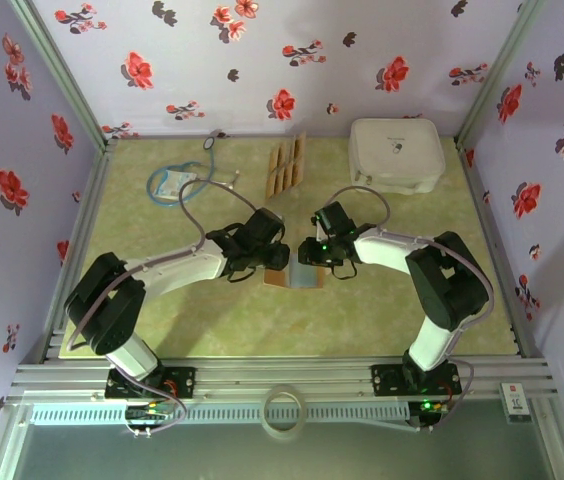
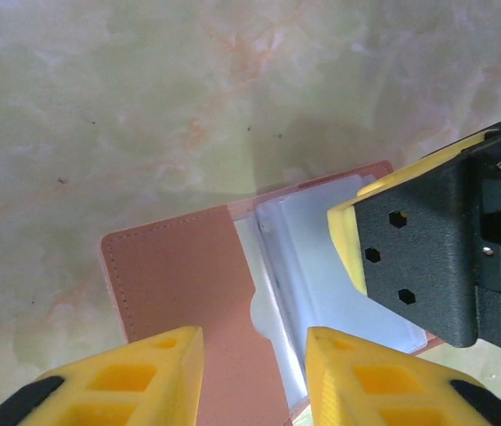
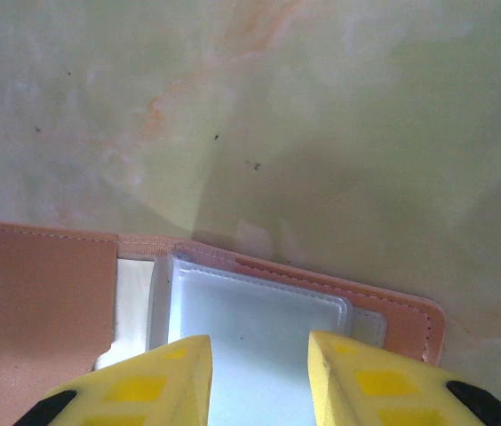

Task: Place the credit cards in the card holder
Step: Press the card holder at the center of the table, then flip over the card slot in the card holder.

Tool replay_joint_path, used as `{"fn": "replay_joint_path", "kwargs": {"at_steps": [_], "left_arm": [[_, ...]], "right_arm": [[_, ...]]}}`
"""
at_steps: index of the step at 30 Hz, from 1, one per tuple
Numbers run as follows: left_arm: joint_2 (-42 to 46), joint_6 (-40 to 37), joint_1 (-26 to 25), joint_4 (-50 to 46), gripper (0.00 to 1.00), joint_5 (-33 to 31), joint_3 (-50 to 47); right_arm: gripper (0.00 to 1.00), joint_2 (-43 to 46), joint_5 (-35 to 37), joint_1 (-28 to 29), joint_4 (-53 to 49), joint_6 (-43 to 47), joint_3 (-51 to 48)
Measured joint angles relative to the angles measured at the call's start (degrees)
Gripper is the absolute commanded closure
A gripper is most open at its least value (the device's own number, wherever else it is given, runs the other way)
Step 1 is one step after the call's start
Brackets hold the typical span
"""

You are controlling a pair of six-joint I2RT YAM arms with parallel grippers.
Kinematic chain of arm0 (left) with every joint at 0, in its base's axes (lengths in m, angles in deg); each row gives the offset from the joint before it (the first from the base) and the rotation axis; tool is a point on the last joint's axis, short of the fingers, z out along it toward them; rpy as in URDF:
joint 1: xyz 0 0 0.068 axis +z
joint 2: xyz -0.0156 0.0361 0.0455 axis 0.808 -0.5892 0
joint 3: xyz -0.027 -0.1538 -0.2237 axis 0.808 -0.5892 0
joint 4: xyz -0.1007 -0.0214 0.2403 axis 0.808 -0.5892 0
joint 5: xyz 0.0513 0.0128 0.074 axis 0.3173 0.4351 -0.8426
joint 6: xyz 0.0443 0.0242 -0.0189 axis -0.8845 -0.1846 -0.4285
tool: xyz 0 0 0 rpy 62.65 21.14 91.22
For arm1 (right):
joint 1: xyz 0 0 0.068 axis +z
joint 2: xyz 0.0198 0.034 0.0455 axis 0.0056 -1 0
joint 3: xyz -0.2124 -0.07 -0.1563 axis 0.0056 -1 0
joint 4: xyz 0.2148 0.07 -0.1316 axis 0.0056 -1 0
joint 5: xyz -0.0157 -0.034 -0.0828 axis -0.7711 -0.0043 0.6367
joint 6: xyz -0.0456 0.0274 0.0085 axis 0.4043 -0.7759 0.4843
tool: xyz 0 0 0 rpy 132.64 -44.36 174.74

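The card holder [image 1: 297, 277] lies open and flat at mid-table, with a reddish-brown flap [image 2: 188, 284] on its left half and clear plastic pockets [image 3: 259, 311] on its right. My left gripper [image 1: 280, 258] hangs open just above the brown flap, its yellow fingertips [image 2: 166, 373] apart and nothing between them. From the other side my right gripper [image 1: 314, 255] is also open, over the plastic pockets, and its finger [image 2: 428, 257] shows in the left wrist view. A tan slotted wooden rack stands at the back of the table, away from both grippers.
A white rounded case [image 1: 397, 153] stands at the back right. A blue-tubed stethoscope [image 1: 177, 182] lies at the back left. A ring of tape [image 1: 284, 413] rests on the front rail. Flowered walls close three sides of the green mat [image 1: 382, 320].
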State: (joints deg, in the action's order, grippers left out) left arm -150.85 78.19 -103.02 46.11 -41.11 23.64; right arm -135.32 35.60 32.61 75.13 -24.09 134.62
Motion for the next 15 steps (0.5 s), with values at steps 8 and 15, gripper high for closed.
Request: {"fn": "replay_joint_path", "kwargs": {"at_steps": [8, 15], "left_arm": [[-2.8, 0.2, 0.1, 3.1, 0.7, 0.4, -4.5], [-4.7, 0.1, 0.8, 5.4, 0.69, 0.4, -7.2]], "right_arm": [[0.66, 0.0, 0.0, 0.0, 0.1, 0.0, -0.1], [0.66, 0.0, 0.0, 0.0, 0.2, 0.0, -0.1]]}}
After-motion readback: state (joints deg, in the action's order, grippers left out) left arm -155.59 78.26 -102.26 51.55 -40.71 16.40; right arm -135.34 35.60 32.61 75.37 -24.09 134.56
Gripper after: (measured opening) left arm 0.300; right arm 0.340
